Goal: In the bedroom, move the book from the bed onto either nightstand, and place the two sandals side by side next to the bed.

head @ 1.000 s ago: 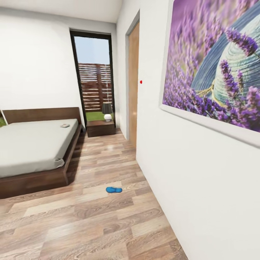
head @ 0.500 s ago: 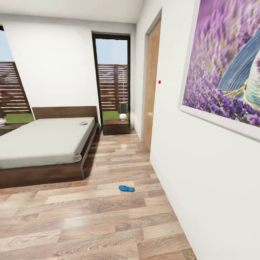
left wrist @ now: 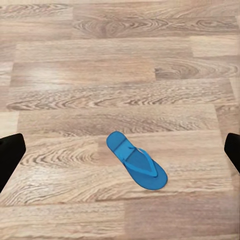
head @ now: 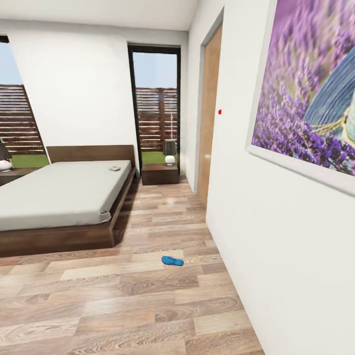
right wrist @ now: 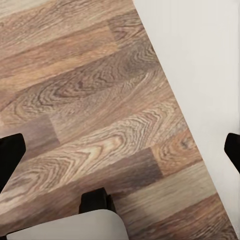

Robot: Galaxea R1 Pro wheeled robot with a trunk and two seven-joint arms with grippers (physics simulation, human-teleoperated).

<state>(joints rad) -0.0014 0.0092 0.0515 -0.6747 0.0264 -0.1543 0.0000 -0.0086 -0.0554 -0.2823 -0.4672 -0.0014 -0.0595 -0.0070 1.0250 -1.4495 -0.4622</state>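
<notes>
One bright blue sandal (head: 172,261) lies flat on the wood floor between the bed (head: 59,197) and the right wall. In the left wrist view the other sandal (left wrist: 136,161) lies on the planks below my left gripper (left wrist: 121,151), whose dark fingertips (left wrist: 10,155) stand wide apart, open and empty. The book (head: 114,168) is a small thing on the mattress near the headboard. One nightstand (head: 160,173) with a lamp stands right of the bed, another nightstand (head: 15,173) at its far side. My right gripper (right wrist: 121,150) hangs open over floor beside the wall.
A white wall (head: 276,236) with a large lavender picture (head: 315,93) runs close along the right. A wooden door (head: 209,113) stands further along that wall. Tall windows (head: 157,108) flank the headboard. Open floor (head: 98,296) stretches from me to the bed's foot.
The whole head view has swung left, so the camera has moved. The left window and far nightstand have come into view. The sandal, book and bed keep their places.
</notes>
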